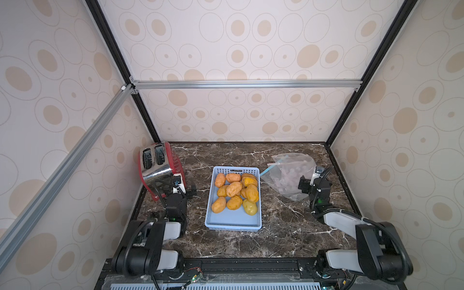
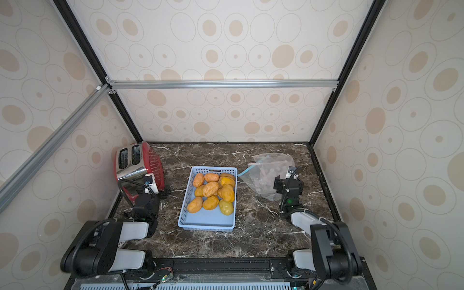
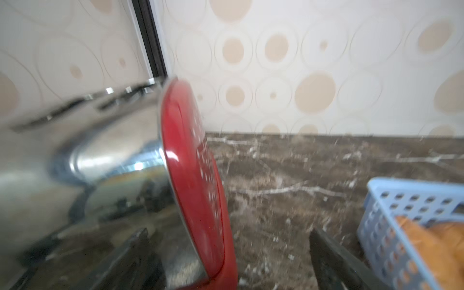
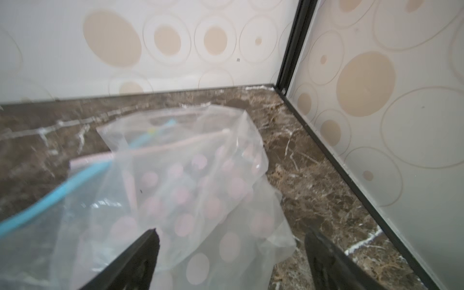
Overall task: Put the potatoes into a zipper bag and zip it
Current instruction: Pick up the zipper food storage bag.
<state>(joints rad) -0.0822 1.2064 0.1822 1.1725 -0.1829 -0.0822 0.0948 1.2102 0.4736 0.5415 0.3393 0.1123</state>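
Note:
Several orange-tan potatoes lie heaped in most of a light blue basket at mid-table; one shows through its wall in the left wrist view. The zipper bag, clear film with pink dots and a blue-and-pink zip strip, lies crumpled at the right rear. My right gripper stands open at the bag's near right corner, with nothing between its fingers. My left gripper is open beside the toaster, holding nothing.
A red and chrome toaster stands at the left rear, its red end panel right in front of the left fingers. Patterned walls close in the left, back and right sides. Dark marble tabletop runs between the arms.

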